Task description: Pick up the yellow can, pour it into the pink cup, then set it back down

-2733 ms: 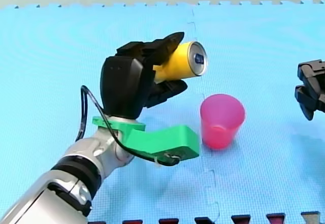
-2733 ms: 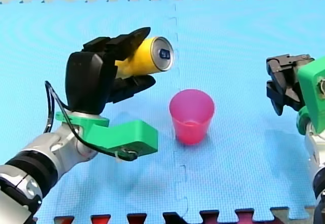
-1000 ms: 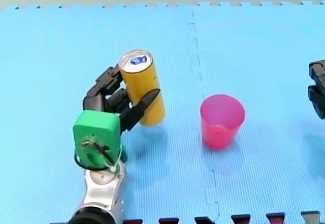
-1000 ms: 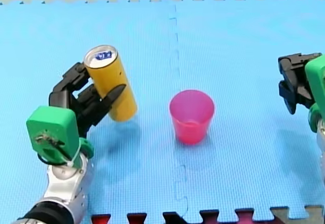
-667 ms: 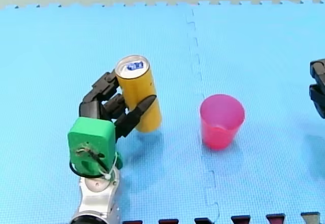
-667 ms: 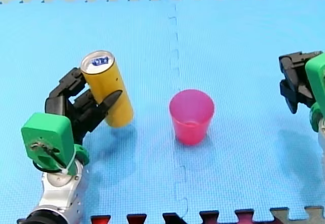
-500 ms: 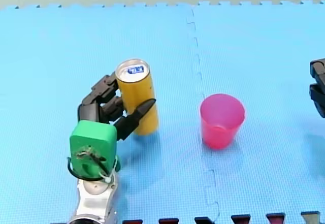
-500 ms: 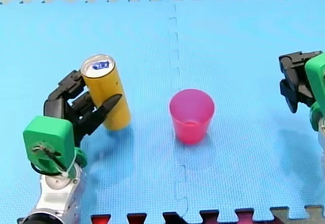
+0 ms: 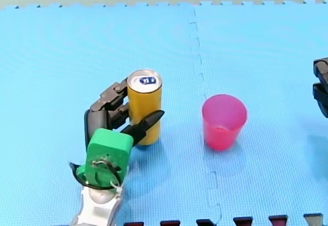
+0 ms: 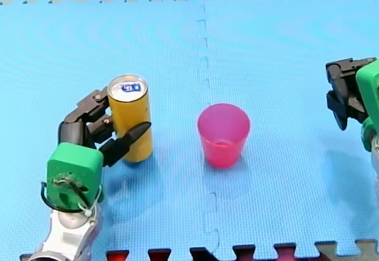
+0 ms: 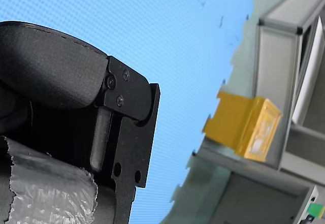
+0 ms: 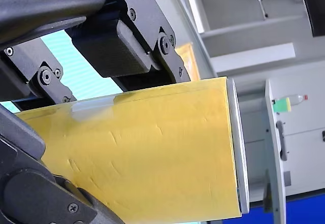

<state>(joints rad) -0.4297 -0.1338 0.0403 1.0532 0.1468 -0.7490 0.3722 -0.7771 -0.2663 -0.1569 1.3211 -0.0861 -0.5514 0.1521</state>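
Yellow can (image 9: 144, 108) stands upright on the blue foam mat (image 9: 256, 46), a little left of centre in the head views, its silver top with the blue tab facing up. The robot's left hand (image 9: 110, 117) comes up from the lower left of the frame and is clamped on it: black fingers (image 9: 114, 103) press the can's left side and the thumb (image 9: 147, 123) lies slanted across its lower front. A green block (image 9: 107, 151) sits at that wrist, with a black cable (image 10: 42, 196) looped beside it. The second wrist view gives the same grip from close by, with the yellow can (image 12: 147, 153) lying between black jointed fingers (image 12: 127, 46) that touch it on both sides.

The pink cup (image 9: 224, 122) stands upright, mouth up, right of centre and well apart from the can. It is just right of the mat's seam (image 9: 197, 41), which runs down from the top of the frame.

The right hand (image 10: 346, 92) is at the right edge of the frame, over the mat and holding nothing — whether it is open or closed I cannot tell.

In the first wrist view a black hand part (image 11: 76, 92) hangs over the mat, and beyond the mat's edge a yellow box (image 11: 246, 127) sits against a grey cabinet (image 11: 277, 66).
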